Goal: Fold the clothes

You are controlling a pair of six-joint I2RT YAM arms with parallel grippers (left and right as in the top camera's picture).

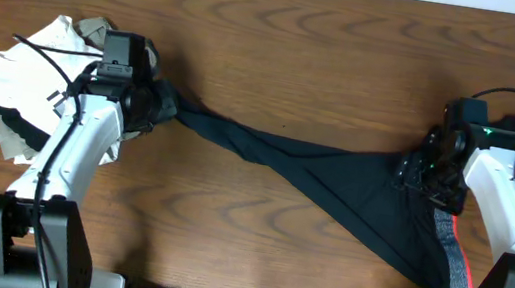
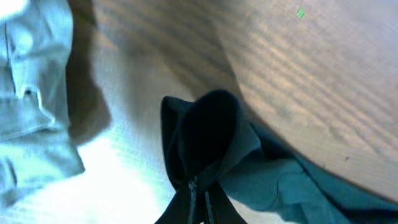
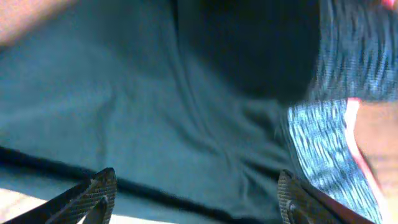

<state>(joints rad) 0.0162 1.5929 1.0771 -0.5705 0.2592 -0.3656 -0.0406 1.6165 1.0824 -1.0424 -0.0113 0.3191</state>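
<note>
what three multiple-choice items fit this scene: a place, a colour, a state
1. The pale clothes pile lies: A) table centre B) by the left arm C) by the right arm
2. The waistband trim of the dark garment is: A) yellow B) green C) pink
3. The left gripper is: A) shut on the dark garment B) open C) holding the pale pile

B, overhead shows it beside that arm; C, a pink edge borders the waistband; A, left wrist view shows dark fabric pinched in it.

Dark garment (image 1: 352,193) stretched across table; white clothes (image 1: 32,62) bunched left.
</note>
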